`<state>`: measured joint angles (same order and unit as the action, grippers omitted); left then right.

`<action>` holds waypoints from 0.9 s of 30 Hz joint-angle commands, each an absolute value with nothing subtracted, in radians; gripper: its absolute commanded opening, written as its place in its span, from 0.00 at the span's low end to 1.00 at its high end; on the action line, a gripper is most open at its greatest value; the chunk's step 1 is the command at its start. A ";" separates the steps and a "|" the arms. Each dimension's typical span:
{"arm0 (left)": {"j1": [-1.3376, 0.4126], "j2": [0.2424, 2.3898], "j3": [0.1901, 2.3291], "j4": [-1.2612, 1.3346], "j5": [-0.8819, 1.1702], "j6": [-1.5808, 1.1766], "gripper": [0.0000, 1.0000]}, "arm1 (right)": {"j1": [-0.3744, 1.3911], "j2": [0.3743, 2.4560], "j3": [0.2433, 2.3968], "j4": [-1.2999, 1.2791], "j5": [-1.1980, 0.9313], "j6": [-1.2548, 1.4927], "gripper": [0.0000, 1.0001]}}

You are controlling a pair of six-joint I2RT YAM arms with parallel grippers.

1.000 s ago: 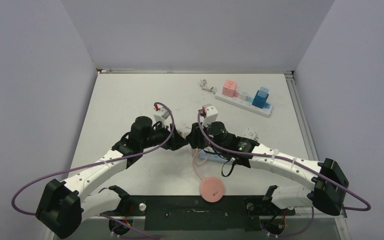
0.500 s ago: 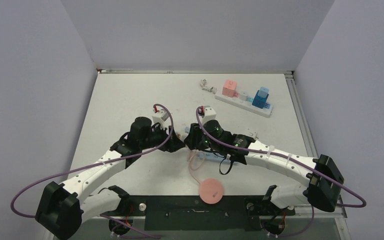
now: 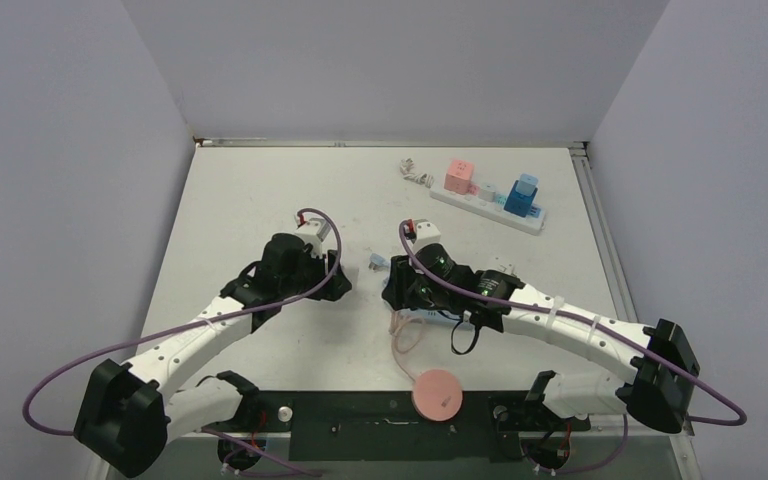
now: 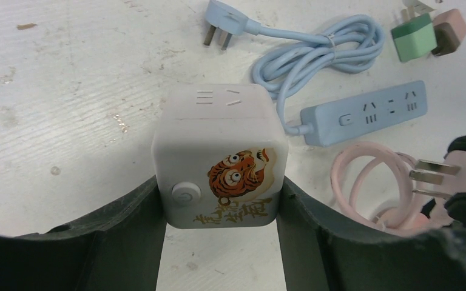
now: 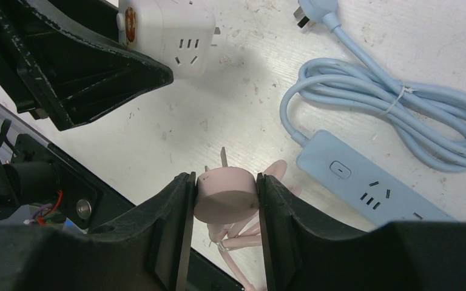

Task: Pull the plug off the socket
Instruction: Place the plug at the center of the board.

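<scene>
Grippers both hold: left gripper, half-open, clasps cube socket; right gripper, narrower, pinches pink plug.

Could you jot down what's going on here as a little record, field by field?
Left gripper: clamped on white cube socket
Right gripper: clamped on pink plug
Plug and socket: apart, prongs bare
Pink cord: looped, hanging from plug
Also nearby: blue power strip with coiled blue cord

The cube socket is left of the plug, apart from it; a power strip lies near both on the table.
</scene>
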<state>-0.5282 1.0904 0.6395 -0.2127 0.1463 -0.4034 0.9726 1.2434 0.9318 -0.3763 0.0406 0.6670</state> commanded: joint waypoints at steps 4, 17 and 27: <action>-0.421 1.226 0.658 -0.116 0.364 -0.496 0.00 | 0.855 1.268 1.020 -0.243 0.117 0.590 0.05; -0.288 1.335 0.653 -0.087 0.338 -0.554 0.23 | 0.777 1.609 1.198 -0.101 0.028 0.460 0.14; -0.269 1.328 0.679 -0.147 0.243 -0.536 0.94 | 0.692 1.586 1.295 -0.216 0.034 0.427 0.90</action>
